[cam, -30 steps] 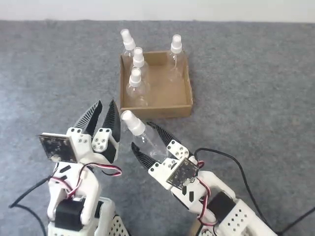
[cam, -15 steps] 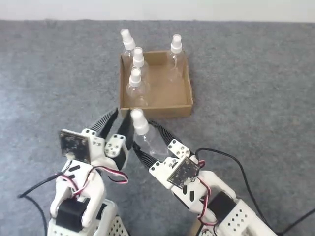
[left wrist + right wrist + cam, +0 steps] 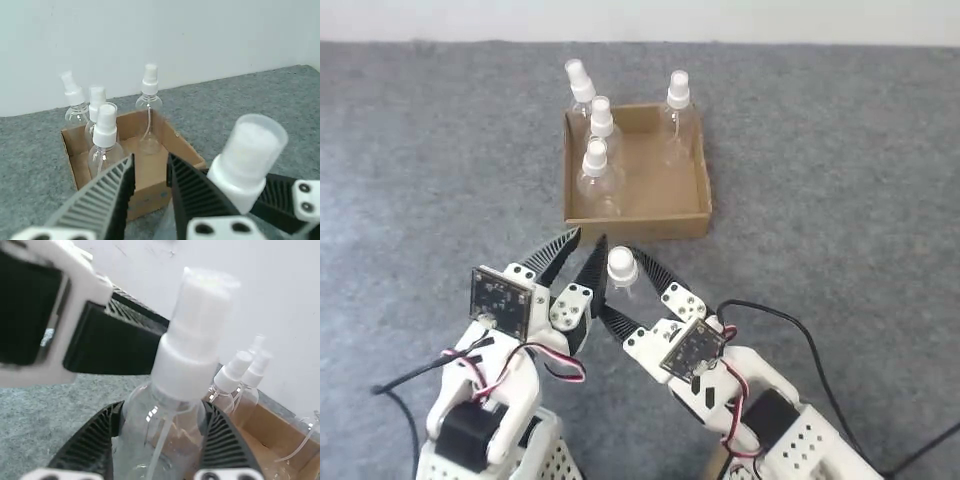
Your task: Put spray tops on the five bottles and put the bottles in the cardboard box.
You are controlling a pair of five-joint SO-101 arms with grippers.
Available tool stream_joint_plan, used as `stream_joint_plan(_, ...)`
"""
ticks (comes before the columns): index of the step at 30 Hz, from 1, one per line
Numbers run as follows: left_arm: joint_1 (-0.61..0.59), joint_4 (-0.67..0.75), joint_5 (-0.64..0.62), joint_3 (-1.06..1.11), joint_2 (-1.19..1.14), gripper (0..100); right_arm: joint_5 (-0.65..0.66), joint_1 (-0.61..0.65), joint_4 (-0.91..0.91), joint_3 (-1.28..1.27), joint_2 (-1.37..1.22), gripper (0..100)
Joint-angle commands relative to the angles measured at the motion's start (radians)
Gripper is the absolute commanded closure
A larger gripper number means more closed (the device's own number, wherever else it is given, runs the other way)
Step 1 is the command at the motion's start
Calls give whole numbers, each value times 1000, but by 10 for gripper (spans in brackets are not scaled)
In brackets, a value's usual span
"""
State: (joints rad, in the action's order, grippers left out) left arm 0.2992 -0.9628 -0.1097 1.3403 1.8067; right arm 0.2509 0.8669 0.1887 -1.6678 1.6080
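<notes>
centrally, the right gripper (image 3: 620,290) is clamped on a clear plastic bottle (image 3: 150,425), with one black ribbed finger against each side of its body. the bottle stands upright over the near middle of the grey carpeted desk (image 3: 840,180), and a white spray top (image 3: 192,347) sits on its neck. just beside that top, on its left, is the left gripper (image 3: 586,242): its two black fingers are a narrow gap apart, hold nothing, and point toward the far edge. whether the nearer finger touches the top cannot be told. just beyond both grippers lies a shallow brown cardboard box (image 3: 638,225), set toward the far edge of the desk. four more clear bottles (image 3: 598,182), each with a white spray top, stand upright at it: two along its left wall, one in its far right corner, and one at its far left corner, where inside or just behind the wall cannot be told.
</notes>
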Motion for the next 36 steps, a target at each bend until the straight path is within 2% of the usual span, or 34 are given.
stream_joint_plan(1,-34,3,6,-25,15,902,6,-13,-15,-17,25,972)
stream_joint_plan(8,-140,5,14,-76,15,902,5,-50,-15,-17,25,972)
stream_joint_plan(16,-358,2,15,-76,15,902,5,-53,-4,-23,19,972)
stream_joint_plan(36,-605,5,15,102,15,898,5,-84,35,-21,25,972)
